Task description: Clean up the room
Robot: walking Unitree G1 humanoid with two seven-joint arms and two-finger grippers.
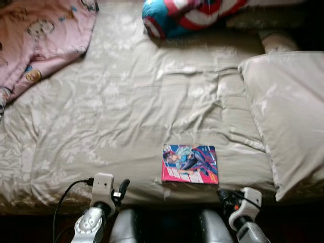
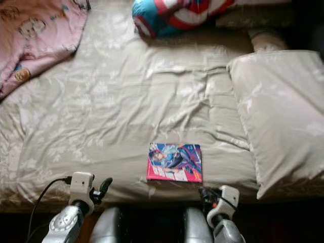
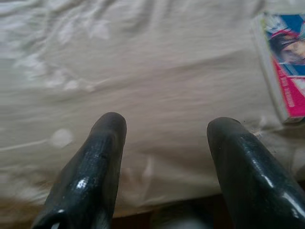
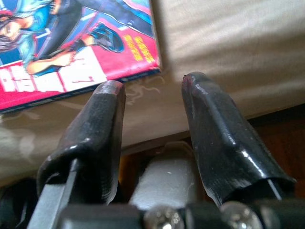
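Note:
A colourful comic book [image 1: 190, 164] with a pink and blue cover lies flat near the front edge of the bed [image 1: 126, 111]. My right gripper [image 4: 150, 88] is open at the bed's front edge, just short of the book's [image 4: 71, 43] near right corner, with nothing between its fingers. The same gripper [image 1: 223, 194] sits low at the bed edge in the head view. My left gripper [image 3: 164, 124] is open too, over bare sheet, with the book [image 3: 286, 62] off to its side. That left gripper [image 1: 123, 186] sits left of the book.
A pink cartoon-print blanket [image 1: 40, 40] lies at the bed's far left. A long red, white and blue cushion [image 1: 182, 15] rests at the far edge. A large beige pillow [image 1: 288, 116] covers the right side. A black cable [image 1: 68, 195] runs from my left wrist.

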